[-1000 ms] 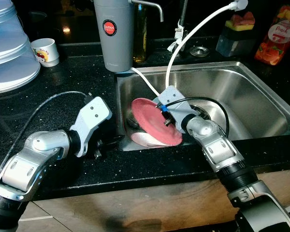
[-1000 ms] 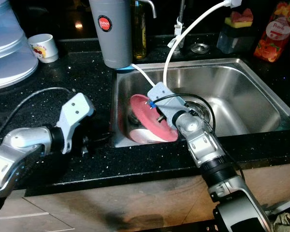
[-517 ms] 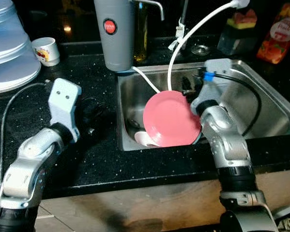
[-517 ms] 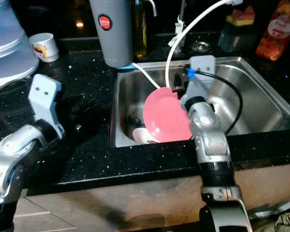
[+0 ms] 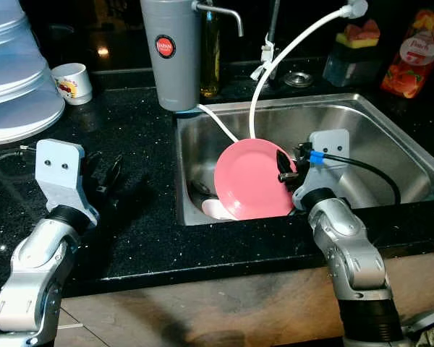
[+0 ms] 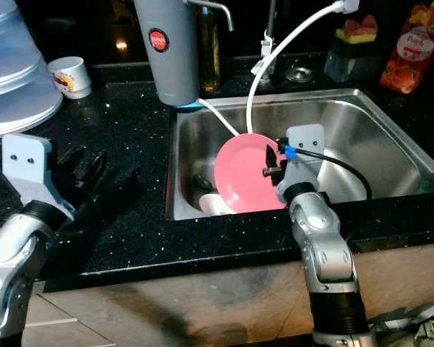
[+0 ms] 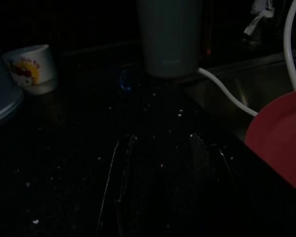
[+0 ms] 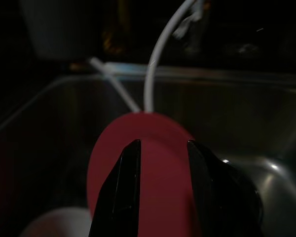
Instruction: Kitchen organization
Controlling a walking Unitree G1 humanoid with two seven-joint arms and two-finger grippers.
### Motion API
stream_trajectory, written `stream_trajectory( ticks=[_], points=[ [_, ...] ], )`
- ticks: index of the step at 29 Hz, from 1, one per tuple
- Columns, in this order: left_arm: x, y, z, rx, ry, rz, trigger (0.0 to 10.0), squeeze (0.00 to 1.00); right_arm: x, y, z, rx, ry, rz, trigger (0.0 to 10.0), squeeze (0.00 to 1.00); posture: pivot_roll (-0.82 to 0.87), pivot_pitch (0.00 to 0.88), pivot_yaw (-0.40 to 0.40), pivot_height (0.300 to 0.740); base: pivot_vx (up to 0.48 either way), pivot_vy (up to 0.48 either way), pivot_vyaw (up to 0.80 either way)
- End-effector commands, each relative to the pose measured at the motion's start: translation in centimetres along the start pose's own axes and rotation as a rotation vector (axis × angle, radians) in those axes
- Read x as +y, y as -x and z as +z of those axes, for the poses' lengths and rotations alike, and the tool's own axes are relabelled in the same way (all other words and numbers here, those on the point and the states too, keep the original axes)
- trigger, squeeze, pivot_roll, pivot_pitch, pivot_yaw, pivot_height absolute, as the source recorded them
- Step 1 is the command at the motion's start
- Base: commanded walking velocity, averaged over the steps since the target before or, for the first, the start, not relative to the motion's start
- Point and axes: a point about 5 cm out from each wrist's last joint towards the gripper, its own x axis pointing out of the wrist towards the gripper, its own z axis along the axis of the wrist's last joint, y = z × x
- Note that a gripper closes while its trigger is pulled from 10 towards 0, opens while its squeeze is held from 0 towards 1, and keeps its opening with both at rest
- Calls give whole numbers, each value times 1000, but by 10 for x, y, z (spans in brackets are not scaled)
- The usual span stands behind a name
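Open in front of one pink plate [image 5: 252, 179] — right gripper [image 5: 286, 168]

Brushed steel sink [image 5: 390, 155], glossy speckled black stone counter [image 5: 141, 137], smooth pink plate [image 5: 249, 181].

A round pink plate [image 5: 254, 179] leans nearly upright in the left part of the steel sink [image 5: 376, 137], its plain face turned toward the camera; its right part is behind the open black fingers of the right gripper [image 5: 284, 166]; beneath its lower edge a white dish [image 5: 215, 210] is seen lying on the sink floor, partly hidden by the plate.
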Motion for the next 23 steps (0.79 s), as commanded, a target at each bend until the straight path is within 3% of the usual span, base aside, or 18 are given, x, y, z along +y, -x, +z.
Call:
stream_trajectory(
  ticks=[1, 6, 23],
  points=[
    [2, 0, -1, 0, 2, -8, 10000, 0, 2, 1, -11, 54, 13, 11, 10000, 0, 26, 42, 25, 740, 0, 0, 0],
    [-6, 4, -14, 46, -18, -46, 10000, 0, 4, 2, -19, 103, 25, 31, 10000, 0, 24, 42, 24, 740, 0, 0, 0],
    [-10, 9, -30, 80, -18, -58, 10000, 0, 6, 5, -29, 154, 49, 50, 10000, 0, 24, 31, 18, 740, 0, 0, 0]
  ],
)
